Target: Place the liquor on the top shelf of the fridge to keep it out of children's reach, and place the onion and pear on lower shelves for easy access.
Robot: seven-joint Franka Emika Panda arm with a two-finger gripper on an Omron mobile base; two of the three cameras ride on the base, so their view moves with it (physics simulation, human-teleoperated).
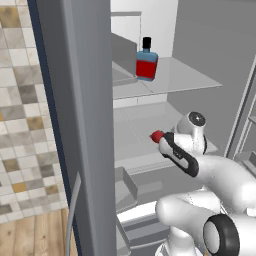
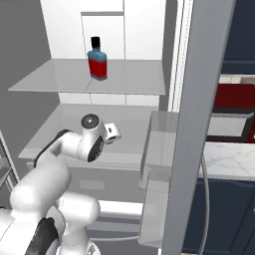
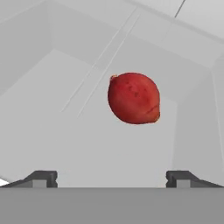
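The gripper [image 3: 112,178] has its fingers spread wide, clear of the onion [image 3: 134,98], which sits on a lower shelf [image 1: 131,131] just beyond them — the liquor [image 1: 146,61] stands upright on the top shelf [image 2: 129,79] above, a little toward the front.

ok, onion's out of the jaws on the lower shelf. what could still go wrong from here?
1. The onion is round and lies loose on the lower shelf; it may roll.
2. The open gripper sits close behind it, so pulling back could nudge it.
3. The liquor stands near the top shelf front edge.
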